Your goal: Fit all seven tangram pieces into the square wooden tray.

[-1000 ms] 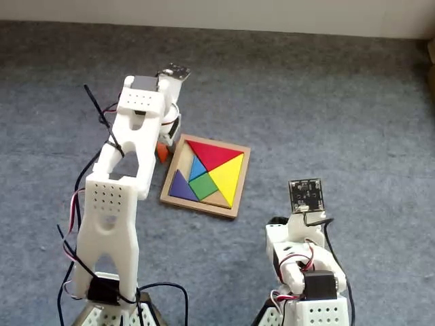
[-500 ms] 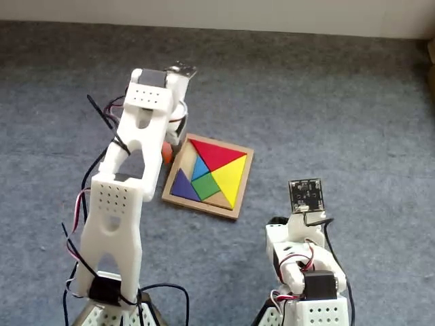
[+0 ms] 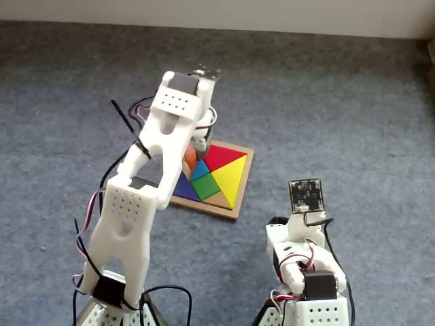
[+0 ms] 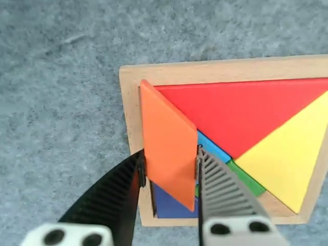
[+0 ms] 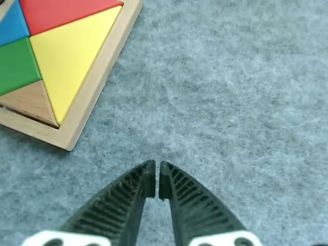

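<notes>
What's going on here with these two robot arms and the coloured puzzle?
The left gripper is shut on the orange piece, holding it over a corner of the wooden tray, next to the red triangle. The yellow triangle, blue piece and green piece already lie in the tray. The right gripper is shut on nothing, over the carpet near the tray.

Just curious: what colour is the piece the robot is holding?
Orange piece, clearest in the left wrist view.
</notes>
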Tool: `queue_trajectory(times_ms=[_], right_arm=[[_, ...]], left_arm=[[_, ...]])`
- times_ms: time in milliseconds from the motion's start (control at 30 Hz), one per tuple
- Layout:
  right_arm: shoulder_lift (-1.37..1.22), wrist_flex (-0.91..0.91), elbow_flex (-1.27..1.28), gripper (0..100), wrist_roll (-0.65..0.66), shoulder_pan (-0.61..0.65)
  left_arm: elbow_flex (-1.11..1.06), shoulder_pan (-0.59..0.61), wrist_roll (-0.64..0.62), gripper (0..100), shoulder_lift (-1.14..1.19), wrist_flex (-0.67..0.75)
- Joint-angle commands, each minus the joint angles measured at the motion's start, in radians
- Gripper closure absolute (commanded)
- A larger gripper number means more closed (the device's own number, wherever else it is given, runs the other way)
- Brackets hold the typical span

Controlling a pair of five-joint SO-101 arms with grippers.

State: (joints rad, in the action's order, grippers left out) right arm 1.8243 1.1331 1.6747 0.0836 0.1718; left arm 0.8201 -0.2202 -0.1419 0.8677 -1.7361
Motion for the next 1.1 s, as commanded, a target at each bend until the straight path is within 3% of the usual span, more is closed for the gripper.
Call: queue_trajectory(times_ms=[0,433,767,833,933,1067], right_arm=[[0.012,0.004,0.107,96.9,-0.002,-0.008],[0.012,0.004,0.107,96.9,-0.002,-0.008],[0.012,0.004,0.107,96.9,-0.002,-0.008],[0.012,0.002,0.107,96.9,-0.002,-0.008],[0.012,0.002,0.107,96.9,-0.003,-0.008],[0.012,0.002,0.107,96.9,-0.003,-0.008]], left_arm=[[-0.022,-0.022,-0.014,85,-0.071,-0.014],[-0.022,-0.010,-0.008,82,-0.076,-0.017],[0.013,0.064,-0.014,82,-0.077,-0.017],[0.013,0.064,-0.014,86,-0.084,-0.017],[0.002,0.061,-0.009,100,-0.173,-0.017],[-0.113,0.048,-0.014,100,-0.331,-0.012]])
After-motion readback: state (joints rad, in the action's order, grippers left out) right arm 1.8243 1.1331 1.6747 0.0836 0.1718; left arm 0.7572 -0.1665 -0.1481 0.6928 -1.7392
